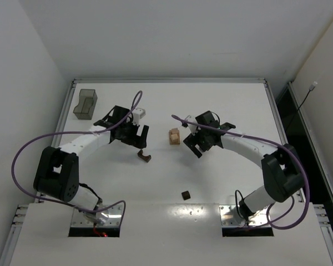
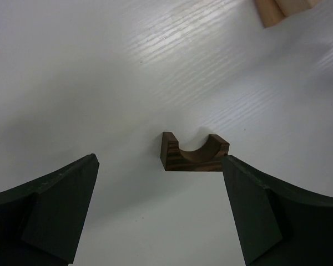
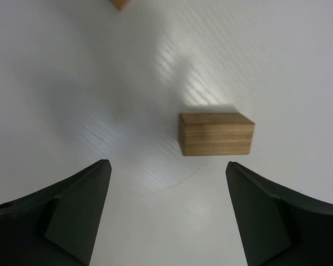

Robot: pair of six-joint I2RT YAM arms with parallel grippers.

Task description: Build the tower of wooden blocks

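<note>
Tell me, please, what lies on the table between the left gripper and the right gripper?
The wood block tower, a small tan stack, stands roughly between the left gripper and right gripper, touching neither, as the top external view shows.

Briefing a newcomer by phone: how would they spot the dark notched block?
On the white table, look beside the left arm's open black pincer. There lies a dark brown wooden block with a half-round notch in one side; the other dark brown wooden piece, nearer the bases, is a plain cube.
</note>
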